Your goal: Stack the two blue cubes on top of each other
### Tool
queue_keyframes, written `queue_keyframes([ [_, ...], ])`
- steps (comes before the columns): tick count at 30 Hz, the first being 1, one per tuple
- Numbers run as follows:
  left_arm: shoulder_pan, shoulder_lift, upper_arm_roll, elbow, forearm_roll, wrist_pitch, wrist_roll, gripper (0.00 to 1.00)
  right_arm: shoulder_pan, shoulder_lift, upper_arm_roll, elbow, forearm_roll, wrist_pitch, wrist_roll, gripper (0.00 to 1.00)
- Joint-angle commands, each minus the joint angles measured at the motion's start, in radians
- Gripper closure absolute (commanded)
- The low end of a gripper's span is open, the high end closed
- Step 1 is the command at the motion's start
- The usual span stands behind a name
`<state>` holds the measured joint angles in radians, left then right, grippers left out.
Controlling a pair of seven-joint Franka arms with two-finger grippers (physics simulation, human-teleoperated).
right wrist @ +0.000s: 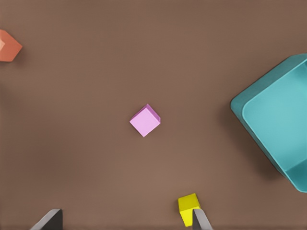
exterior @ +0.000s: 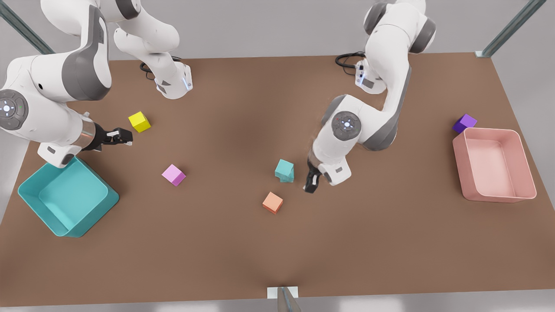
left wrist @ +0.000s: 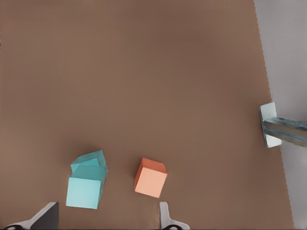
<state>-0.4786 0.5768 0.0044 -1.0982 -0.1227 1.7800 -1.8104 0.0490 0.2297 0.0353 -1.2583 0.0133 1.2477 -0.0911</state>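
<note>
Cubes of matte teal, two in number, stand as a stack near the middle of the brown table (exterior: 243, 242): the upper blue cube (exterior: 284, 167) rests on the lower blue cube (exterior: 287, 177), twisted somewhat out of line with it, so that the lower cube's corner shows past it in the left wrist view (upper blue cube (left wrist: 86, 188), lower blue cube (left wrist: 91, 158)). An orange cube (exterior: 272, 202) lies just beside the stack, apart from it.

The left gripper (exterior: 311, 184) hangs just beside the stack on the front view's right, its fingers spread wide and holding nothing; the fingertips (left wrist: 45, 218) frame the stack and the orange cube in the wrist view. The right gripper (exterior: 122, 136) waits well apart, near the yellow cube (exterior: 139, 121) and beside the teal bin (exterior: 65, 219); its fingers likewise stand wide and empty in the right wrist view. A pink cube (exterior: 174, 175) lies between the two arms. A purple cube (exterior: 464, 123) touches or nearly touches the pink bin (exterior: 524, 173) at the front view's right.

Handling, as judged: the cubes appear rigid, light and flat-faced, with a matte surface that should not slip. A hold belongs on two opposite vertical faces, at mid-height, jaws square to them. Because the upper cube sits twisted, a brush from a finger could topple it.
</note>
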Motion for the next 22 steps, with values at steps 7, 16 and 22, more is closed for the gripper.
queue_keyframes([
  [7,0.385,-0.293,-0.057,-0.210,0.098,-0.468,1.830,0.00,0.000,-0.003,0.002,0.000,-0.001,0.001,0.001,0.00],
  [16,0.383,-0.293,-0.057,-0.232,0.075,-0.475,1.827,0.00,0.005,-0.012,0.002,0.019,-0.047,0.012,0.010,0.00],
  [22,0.383,-0.293,-0.057,-0.232,0.074,-0.475,1.827,0.00,0.003,-0.035,0.000,0.003,-0.045,0.015,0.008,0.00],
])
